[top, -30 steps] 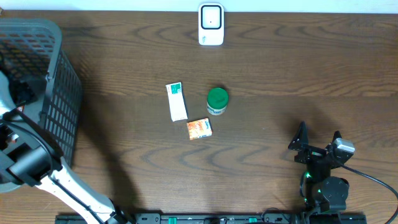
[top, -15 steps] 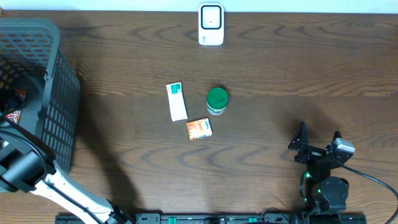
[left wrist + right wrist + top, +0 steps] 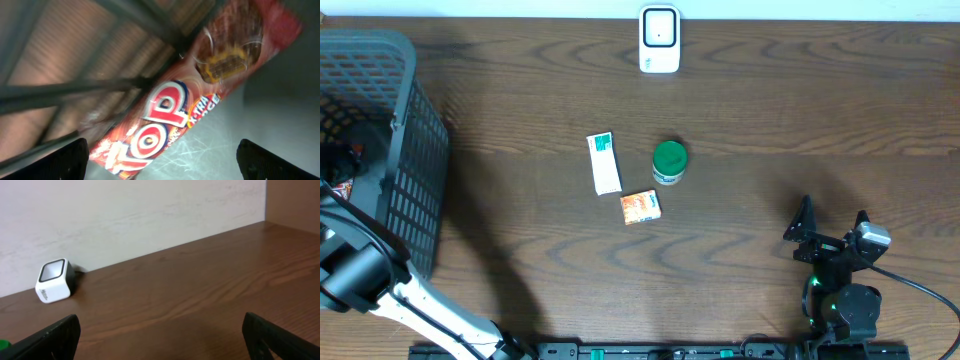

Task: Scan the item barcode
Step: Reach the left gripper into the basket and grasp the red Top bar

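The table (image 3: 770, 120) is viewed from above; the scanner (image 3: 659, 40) is shared with the low right wrist view; the basket (image 3: 420, 170) is seen closely from inside by the left wrist.

Red "TOP" pack (image 3: 165, 115) in basket (image 3: 415, 160); white box (image 3: 604, 163), green-lidded jar (image 3: 669, 162), orange packet (image 3: 641, 207) close together on table (image 3: 820, 120); white scanner (image 3: 659, 39) beyond.

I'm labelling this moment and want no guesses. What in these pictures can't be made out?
Red snack pack, left wrist: blurred, lower end cut off by the frame edge; no barcode shows.
Same pack, overhead: mostly hidden behind the basket mesh.
White box and orange box, overhead: print too small.
Green-lidded jar, right wrist: cut off at the bottom-left edge.
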